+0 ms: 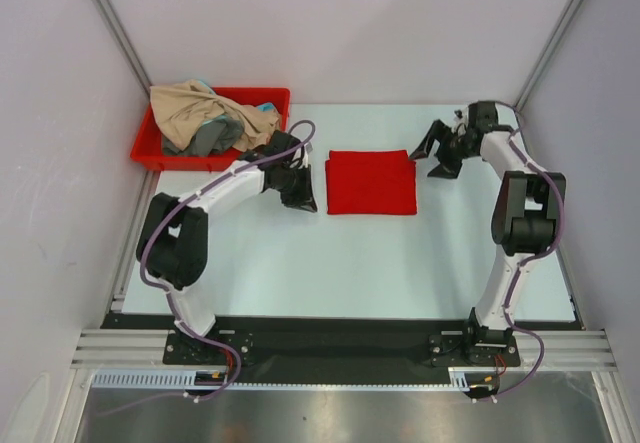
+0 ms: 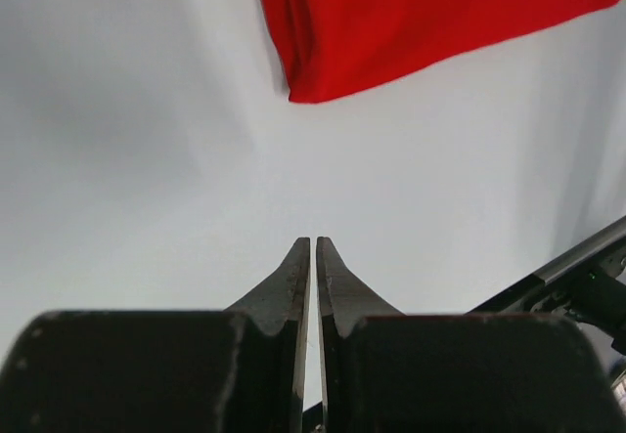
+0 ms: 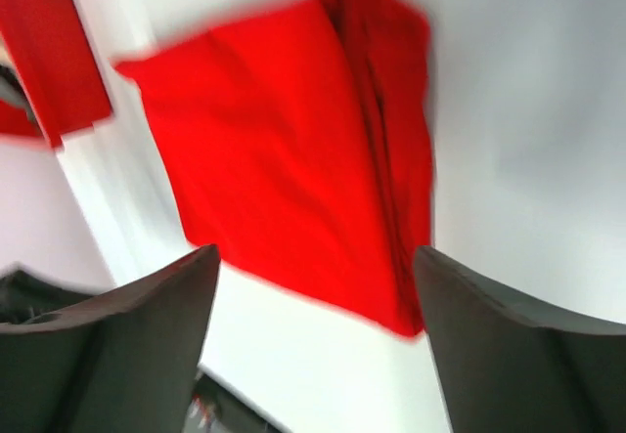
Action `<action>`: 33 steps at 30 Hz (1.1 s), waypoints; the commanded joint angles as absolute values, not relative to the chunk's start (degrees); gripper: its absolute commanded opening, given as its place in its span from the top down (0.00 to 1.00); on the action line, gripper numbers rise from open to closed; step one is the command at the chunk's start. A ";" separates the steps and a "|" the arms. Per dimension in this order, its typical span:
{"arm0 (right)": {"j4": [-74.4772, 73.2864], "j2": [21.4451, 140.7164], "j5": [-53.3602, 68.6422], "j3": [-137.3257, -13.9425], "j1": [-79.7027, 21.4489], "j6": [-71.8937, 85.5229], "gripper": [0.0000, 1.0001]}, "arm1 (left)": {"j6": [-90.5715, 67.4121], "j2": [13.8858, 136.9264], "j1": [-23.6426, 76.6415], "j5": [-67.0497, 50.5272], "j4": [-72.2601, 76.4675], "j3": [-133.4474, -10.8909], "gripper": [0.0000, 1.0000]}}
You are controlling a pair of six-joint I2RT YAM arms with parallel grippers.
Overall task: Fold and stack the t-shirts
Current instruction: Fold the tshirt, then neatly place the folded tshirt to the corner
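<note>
The red t-shirt (image 1: 371, 182) lies folded into a neat rectangle at the middle back of the table; it also shows in the left wrist view (image 2: 411, 18) and the right wrist view (image 3: 293, 150). A heap of beige-tan, grey and light blue t-shirts (image 1: 210, 118) fills the red tray. My left gripper (image 1: 303, 195) is shut and empty, just left of the red shirt, its fingertips (image 2: 313, 247) clear of the cloth. My right gripper (image 1: 440, 155) is open and empty, raised to the right of the red shirt, with its fingers (image 3: 147, 316) wide apart.
The red plastic tray (image 1: 145, 148) sits at the back left corner against the wall. White walls close in on three sides. The black mounting rail (image 1: 330, 343) runs along the table's near edge.
</note>
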State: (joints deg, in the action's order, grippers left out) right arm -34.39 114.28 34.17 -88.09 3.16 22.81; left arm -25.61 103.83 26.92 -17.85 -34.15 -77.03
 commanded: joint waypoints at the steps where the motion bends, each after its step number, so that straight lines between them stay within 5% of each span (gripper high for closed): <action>1: -34.62 120.03 28.48 -98.24 1.15 19.97 0.10 | -22.77 98.71 27.25 -18.98 -34.98 -73.57 0.90; 9: -50.87 136.04 9.77 -129.76 -5.36 14.33 0.06 | -21.09 91.94 26.46 -16.35 -36.03 -68.12 0.90; 13: -56.50 139.48 2.31 -136.22 -8.08 15.20 0.09 | -21.27 91.23 25.31 -16.52 -35.86 -66.27 0.90; 20: -59.68 138.35 -5.36 -132.03 -10.37 21.36 0.13 | -21.27 94.74 23.65 -17.58 -36.65 -68.29 0.91; 33: -55.11 139.92 -1.32 -129.90 -12.04 19.86 0.12 | -19.78 96.15 22.77 -18.28 -37.18 -69.08 0.91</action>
State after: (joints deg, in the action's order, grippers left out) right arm -56.80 139.68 -2.57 -129.56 -11.55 19.53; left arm -21.52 96.49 23.68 -17.19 -37.19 -67.07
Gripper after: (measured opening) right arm 0.874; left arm 0.090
